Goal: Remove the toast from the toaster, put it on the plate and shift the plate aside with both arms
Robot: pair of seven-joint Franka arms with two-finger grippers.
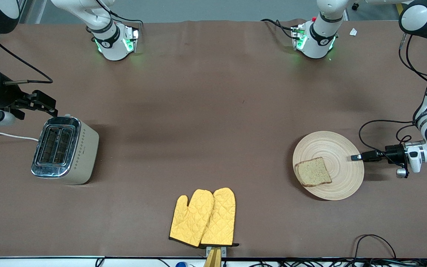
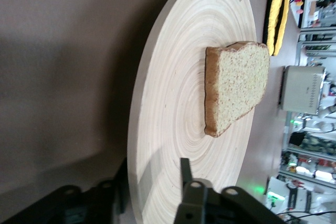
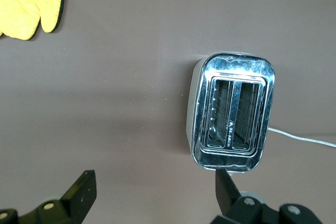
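Observation:
The toast [image 1: 313,171] lies flat on the round wooden plate [image 1: 341,154], on the side nearer the front camera and toward the toaster. It also shows in the left wrist view [image 2: 237,85] on the plate [image 2: 178,77]. My left gripper [image 1: 355,157] slants down at the plate's rim toward the left arm's end. It [image 2: 149,174] is open, with one finger [image 2: 185,169] over the plate's top and the other below the rim. My right gripper [image 1: 37,102] is open and empty [image 3: 155,192] high above the table near the toaster.
A chrome and cream toaster [image 1: 65,148] with two empty slots [image 3: 233,116] stands at the right arm's end, its white cord trailing off. Two yellow quilted oven mitts [image 1: 204,218] lie near the table's front edge, also seen in the right wrist view [image 3: 29,3].

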